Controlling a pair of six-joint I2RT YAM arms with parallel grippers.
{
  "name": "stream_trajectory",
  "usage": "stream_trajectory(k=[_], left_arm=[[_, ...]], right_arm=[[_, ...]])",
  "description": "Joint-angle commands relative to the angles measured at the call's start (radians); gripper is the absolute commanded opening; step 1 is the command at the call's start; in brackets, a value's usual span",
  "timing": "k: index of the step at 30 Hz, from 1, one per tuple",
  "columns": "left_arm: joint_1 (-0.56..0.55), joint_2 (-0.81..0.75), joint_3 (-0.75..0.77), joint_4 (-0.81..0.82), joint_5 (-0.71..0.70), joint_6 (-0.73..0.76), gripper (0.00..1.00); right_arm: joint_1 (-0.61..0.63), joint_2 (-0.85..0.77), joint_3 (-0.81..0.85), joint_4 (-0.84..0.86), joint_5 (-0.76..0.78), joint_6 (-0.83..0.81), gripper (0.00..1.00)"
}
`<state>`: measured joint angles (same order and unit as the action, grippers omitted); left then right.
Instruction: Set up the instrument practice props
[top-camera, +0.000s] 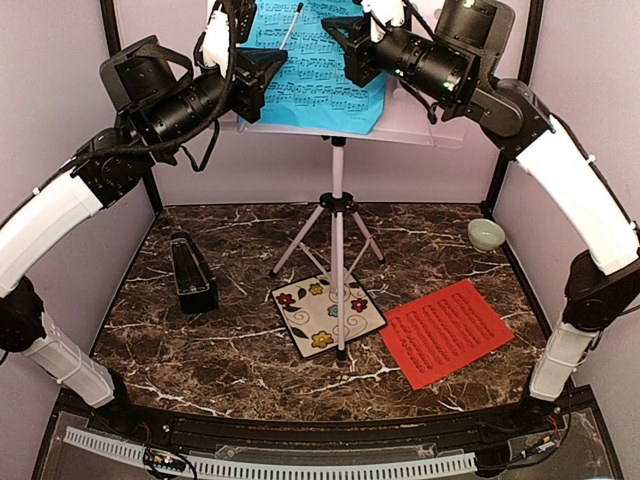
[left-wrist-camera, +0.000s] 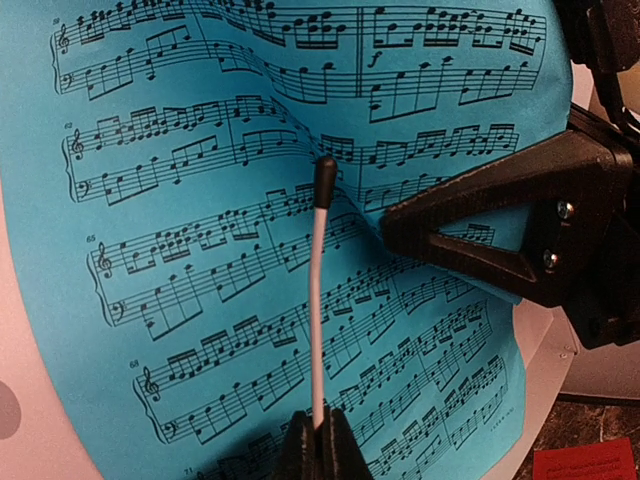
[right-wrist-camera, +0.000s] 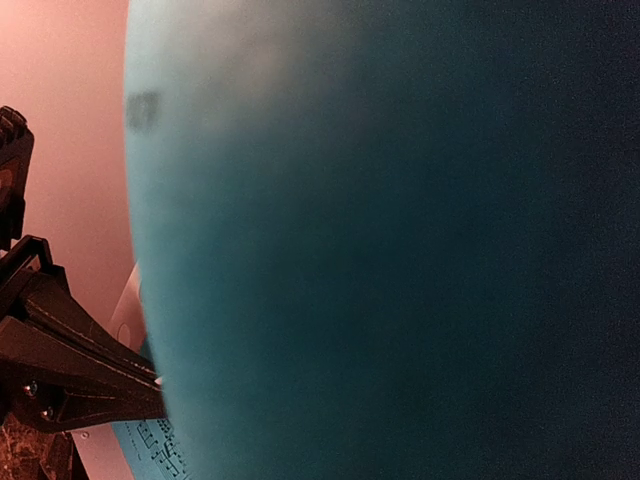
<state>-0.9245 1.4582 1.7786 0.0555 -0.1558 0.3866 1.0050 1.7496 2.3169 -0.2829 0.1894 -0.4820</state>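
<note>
Near edge of the table: floral tile (top-camera: 327, 312), with the stand's front tripod leg planted on the marble just past it. Red music sheet (top-camera: 447, 332) lay flat just right of the tile, print up. Metronome (top-camera: 192, 272) stood upright left of the tile, apart from it. Small green bowl (top-camera: 486, 234) sat far right, by the wall. White music stand (top-camera: 338, 215) was upright mid-table, its other two legs on the marble table (top-camera: 200, 340). Blue music sheet (top-camera: 320, 65) was up on the stand's desk, print facing me, bulged across the middle, not flat. My left gripper (left-wrist-camera: 318, 445) was closed on the lower end of a thin white rod (left-wrist-camera: 317, 300) with a black tip; the rod ran up across the sheet's face. My right gripper (left-wrist-camera: 390, 225) was closed too, its fingertips at the bulge on the sheet's face. Right wrist cam was filled with blurred blue paper, almost no usable detail.
</note>
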Motion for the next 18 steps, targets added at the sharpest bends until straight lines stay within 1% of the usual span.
stream_trajectory(k=[1,8,11,13,18], left_arm=[[-0.004,-0.032,0.005,0.064,0.042,0.01,0.0],[-0.002,-0.031,0.007,0.072,0.045,0.018,0.0],[-0.001,-0.035,0.004,0.079,0.05,0.015,0.0],[0.0,-0.04,0.001,0.088,0.051,0.013,0.0],[0.0,-0.04,0.004,0.088,0.063,0.013,0.0]], right_arm=[[-0.015,0.01,0.04,0.086,-0.019,-0.01,0.0],[-0.035,0.008,0.024,0.138,-0.066,0.047,0.0],[-0.058,0.01,0.021,0.146,-0.115,0.094,0.0],[-0.07,0.02,0.029,0.141,-0.152,0.119,0.0],[-0.08,0.061,0.074,0.102,-0.214,0.122,0.0]])
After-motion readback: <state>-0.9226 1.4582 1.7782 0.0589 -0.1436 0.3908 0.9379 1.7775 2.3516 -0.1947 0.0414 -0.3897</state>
